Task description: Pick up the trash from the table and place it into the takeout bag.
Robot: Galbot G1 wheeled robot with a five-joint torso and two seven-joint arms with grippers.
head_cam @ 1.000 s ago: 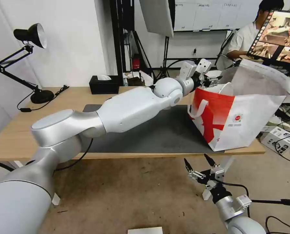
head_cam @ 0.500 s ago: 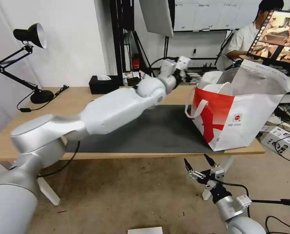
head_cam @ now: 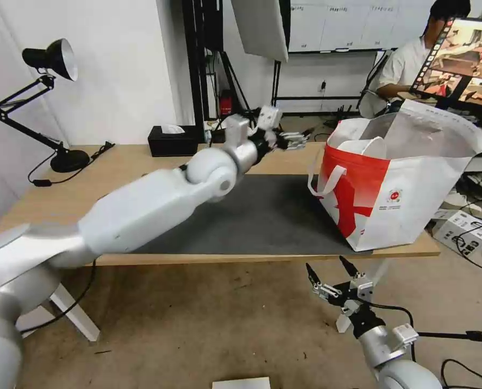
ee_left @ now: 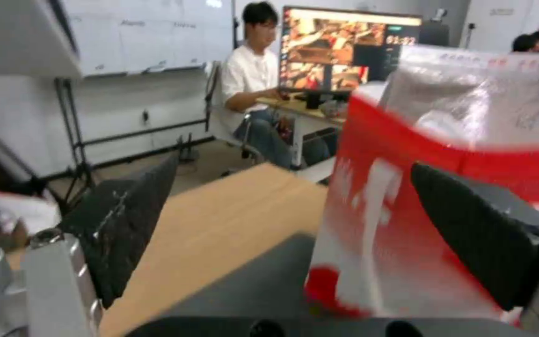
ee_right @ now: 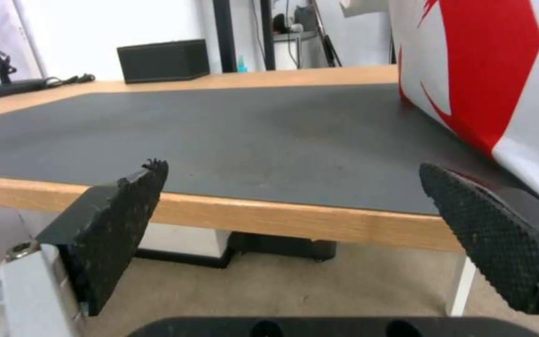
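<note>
My left gripper (head_cam: 292,141) hangs above the far side of the table (head_cam: 116,167), near the takeout bag (head_cam: 408,200) but apart from it, its fingers (ee_left: 129,229) spread wide with nothing between them. My right gripper (head_cam: 331,277) waits low in front of the table edge, below the bag, its textured pads (ee_right: 123,229) also wide apart and empty. I see no loose trash on the dark grey mat (head_cam: 262,216); a white curved rim, perhaps a bowl, shows inside the bag's open mouth, so the job looks largely done. The risk I judge is the bag itself: it is a soft, boxy thing with floppy strap handles (head_cam: 327,181) and crinkled silver foil lining, standing close to the table's front corner. If my left arm swings sideways it could catch a strap or nudge the thin wall and tip the bag off the edge. The mat is matte and flat, the wood top smooth and pale.
</note>
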